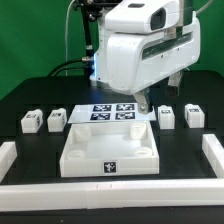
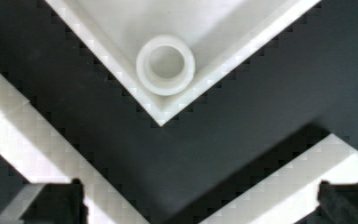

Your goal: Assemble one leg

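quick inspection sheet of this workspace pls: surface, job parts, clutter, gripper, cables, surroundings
surface: black table, with white rails along the exterior view's left, right and near edges
job's things: four legs loose on the table, two on each side of the marker board; none is fitted. The white tray part sits in the middle, and its corner socket is empty
clutter: nothing seen
grippers: gripper open and empty, above the tray part's corner
cables: dark bundle runs behind the arm, clear of the parts
surroundings: green backdrop
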Tool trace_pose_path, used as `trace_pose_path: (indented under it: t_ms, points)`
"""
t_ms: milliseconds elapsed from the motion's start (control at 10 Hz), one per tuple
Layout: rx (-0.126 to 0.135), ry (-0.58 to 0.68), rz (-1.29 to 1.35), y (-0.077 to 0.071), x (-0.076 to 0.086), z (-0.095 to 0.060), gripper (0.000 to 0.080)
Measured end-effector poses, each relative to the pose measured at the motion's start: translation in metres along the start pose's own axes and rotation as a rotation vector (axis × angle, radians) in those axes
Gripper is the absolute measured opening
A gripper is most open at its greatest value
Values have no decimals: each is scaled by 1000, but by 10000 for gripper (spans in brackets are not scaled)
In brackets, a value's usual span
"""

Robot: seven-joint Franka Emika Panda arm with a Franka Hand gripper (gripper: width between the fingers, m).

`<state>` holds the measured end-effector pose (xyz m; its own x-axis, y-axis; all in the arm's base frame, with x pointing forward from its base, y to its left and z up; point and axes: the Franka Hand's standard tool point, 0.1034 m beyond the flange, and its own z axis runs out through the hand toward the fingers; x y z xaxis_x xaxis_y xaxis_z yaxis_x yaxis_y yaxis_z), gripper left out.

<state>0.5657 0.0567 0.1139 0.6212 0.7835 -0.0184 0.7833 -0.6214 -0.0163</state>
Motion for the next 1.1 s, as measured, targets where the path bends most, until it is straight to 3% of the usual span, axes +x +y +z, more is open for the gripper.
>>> trace_pose_path:
  t_ms: [400, 600, 900, 1000, 1100]
  points:
    - [0, 0, 0, 0, 0, 0, 650]
    - [19, -8, 2, 1, -4, 1, 650]
    - [19, -10, -32, -1, -4, 3, 650]
    - [10, -7, -106, -15, -15, 8, 650]
    - [11, -11, -260, -32, -39, 15, 650]
